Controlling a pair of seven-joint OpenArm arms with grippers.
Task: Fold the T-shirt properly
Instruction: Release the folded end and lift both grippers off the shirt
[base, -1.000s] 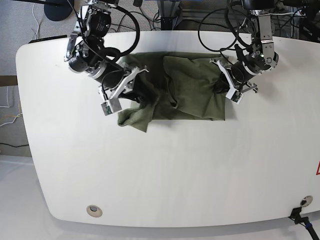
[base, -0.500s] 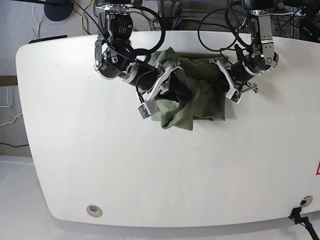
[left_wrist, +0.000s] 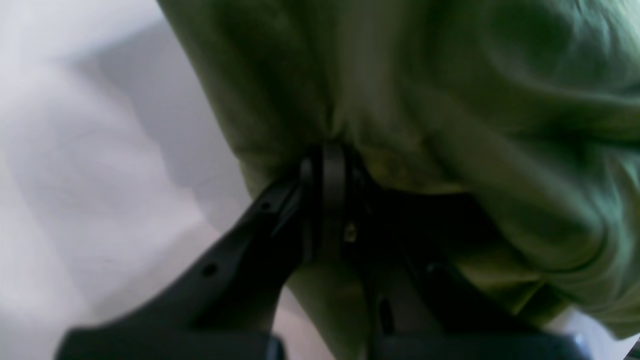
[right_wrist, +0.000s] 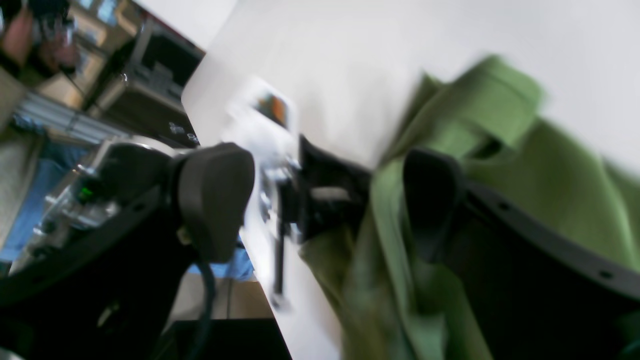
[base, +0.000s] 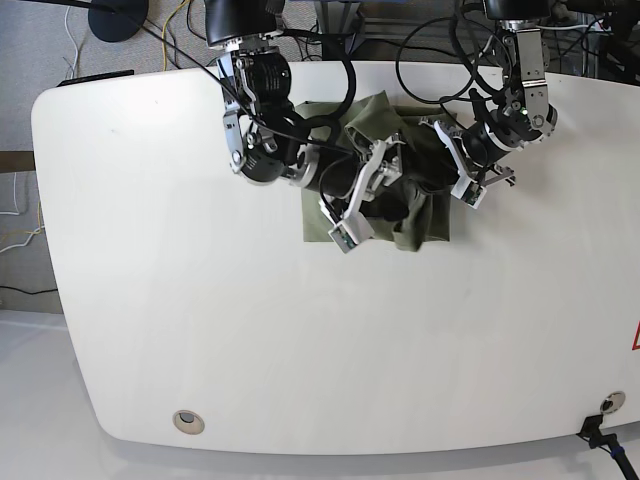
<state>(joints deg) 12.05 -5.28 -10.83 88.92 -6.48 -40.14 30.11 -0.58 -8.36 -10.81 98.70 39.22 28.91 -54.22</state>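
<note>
The olive-green T-shirt (base: 418, 205) lay bunched and doubled over near the desk's (base: 300, 340) far edge, partly lifted, its cloth creased and rumpled.

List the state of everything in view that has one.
T-shirt: bunched, partly folded over on the table, gripped at one side.
Left end effector: shut on the T-shirt's edge.
Right end effector: opening, letting go of a fold of the T-shirt.
</note>
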